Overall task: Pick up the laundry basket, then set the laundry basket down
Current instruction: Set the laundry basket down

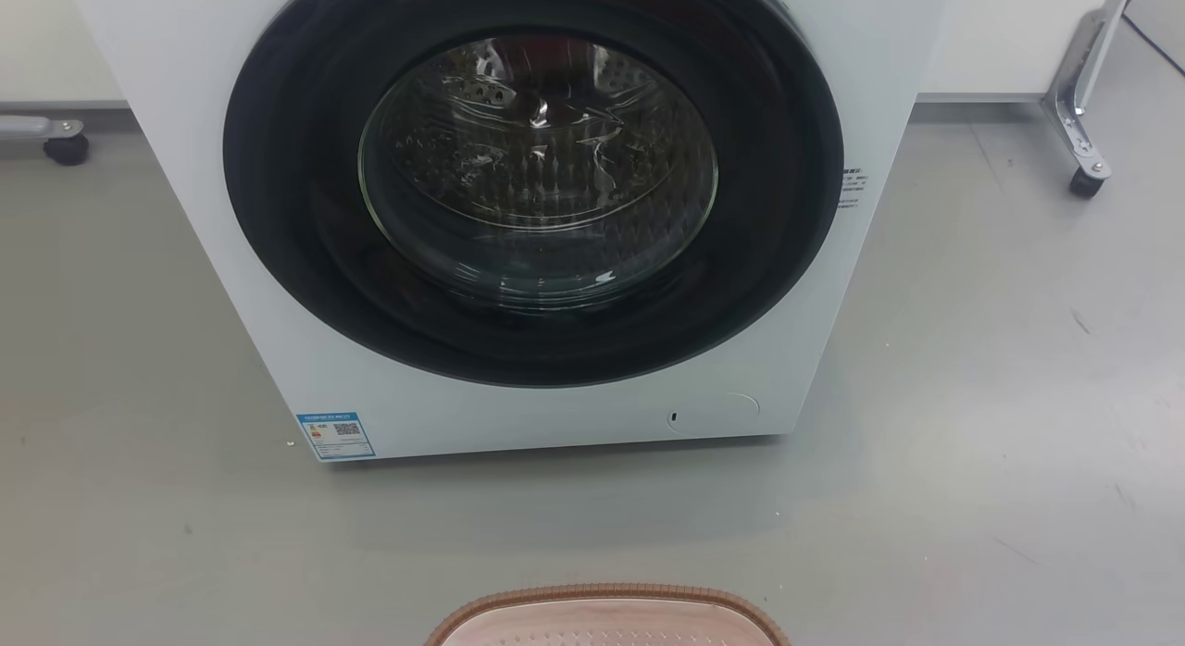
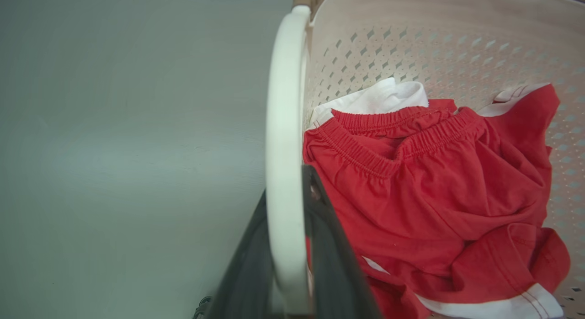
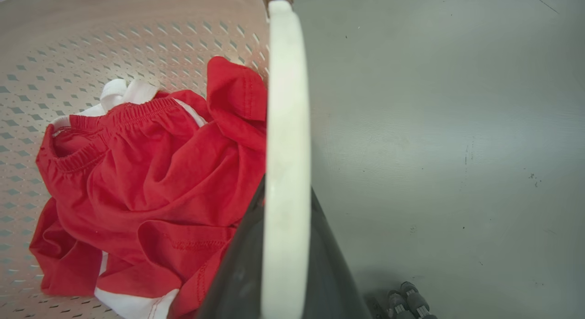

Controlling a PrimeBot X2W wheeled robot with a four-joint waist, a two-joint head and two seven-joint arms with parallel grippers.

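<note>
Left gripper [image 2: 287, 182]: both dark fingers straddle the white left handle [image 2: 283, 104], one on the outer side and one on the basket side, closed against it. I read that as clamped on the loop. Right gripper [image 3: 288, 185] is the same on the right handle [image 3: 285, 104], clenched around it. I hold both loops because the load only stays level if it hangs from both sides.

The laundry basket [image 2: 411, 45] sits between my two arms, close in front of me. In the head view just its far brown rim pokes in at the bottom edge. Inside lies a crumpled red garment [image 2: 434, 186] with white trim, and a white cloth [image 2: 379, 97] is tucked behind it against the perforated wall.

Hard to tell:
- The basket bottom is out of shot, so I can't say whether it is lifted or resting on the grey floor [image 1: 972, 442].
- My finger bases are cut off by the frame edge.
- The small dark ribbed parts [image 3: 411, 303] by the right finger can't be identified.

Farther out, the white washer [image 1: 555, 415] faces me with its round glass door [image 1: 537, 165] shut. Its top is cropped and the drum contents are unclear through the glare. A caster [image 1: 65, 148] and a metal leg on a wheel [image 1: 1078, 118] stand at the far sides.
</note>
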